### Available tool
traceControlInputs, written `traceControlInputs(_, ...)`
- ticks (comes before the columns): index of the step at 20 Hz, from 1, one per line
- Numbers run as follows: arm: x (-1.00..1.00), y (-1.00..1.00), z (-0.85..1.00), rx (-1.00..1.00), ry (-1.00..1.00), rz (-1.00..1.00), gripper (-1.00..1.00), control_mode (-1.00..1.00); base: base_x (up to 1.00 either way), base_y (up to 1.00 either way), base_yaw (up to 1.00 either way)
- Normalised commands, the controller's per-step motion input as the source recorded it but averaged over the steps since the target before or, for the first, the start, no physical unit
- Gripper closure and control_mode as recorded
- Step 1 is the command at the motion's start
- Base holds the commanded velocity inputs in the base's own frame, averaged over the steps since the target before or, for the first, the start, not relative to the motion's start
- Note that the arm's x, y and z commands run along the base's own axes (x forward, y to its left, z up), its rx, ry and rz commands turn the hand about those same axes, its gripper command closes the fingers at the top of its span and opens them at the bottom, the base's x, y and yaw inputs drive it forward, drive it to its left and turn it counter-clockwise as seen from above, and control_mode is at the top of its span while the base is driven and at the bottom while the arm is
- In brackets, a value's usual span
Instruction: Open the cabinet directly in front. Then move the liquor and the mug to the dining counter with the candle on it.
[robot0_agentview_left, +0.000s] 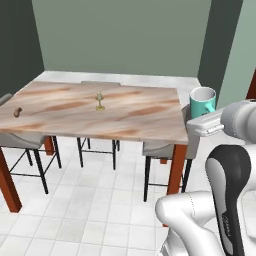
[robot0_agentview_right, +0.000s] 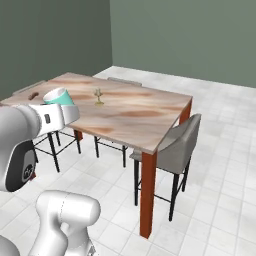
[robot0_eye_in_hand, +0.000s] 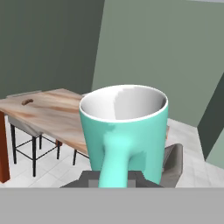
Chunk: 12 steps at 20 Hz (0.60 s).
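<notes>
The dining counter (robot0_agentview_left: 125, 117) stands on a white tiled floor (robot0_agentview_left: 95, 210) in front of plain grey-green walls (robot0_agentview_left: 125, 35). Its rectangular top is beige-brown with a streaked marble pattern, carried on reddish-brown wood legs. Grey chairs (robot0_agentview_right: 175, 145) with thin black legs are tucked along its sides.

Near the middle of the top stands the candle (robot0_agentview_left: 100, 100), a thin pale stick in an olive-gold holder. A small brown lumpy item (robot0_agentview_left: 18, 111) lies well apart from it, near the counter's left end in the left base view.

The gripper (robot0_eye_in_hand: 111, 177) is pinching the mug (robot0_eye_in_hand: 124, 131) by its handle, fingers pressed together on it. The mug is teal, smooth and cylindrical, white inside, held upright in the air off the counter's near right corner in the left base view, not touching the top.
</notes>
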Motion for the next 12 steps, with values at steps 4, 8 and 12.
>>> traceControlInputs(4,0.00,0.00,0.00,0.00,0.00,0.00,1.00,1.00,0.11,0.54,-0.11)
traceControlInputs(8,0.00,0.00,0.00,0.00,0.00,0.00,1.00,1.00,0.12,0.52,-0.09)
traceControlInputs(12,0.00,0.00,0.00,0.00,0.00,0.00,1.00,1.00,0.13,0.55,-0.10)
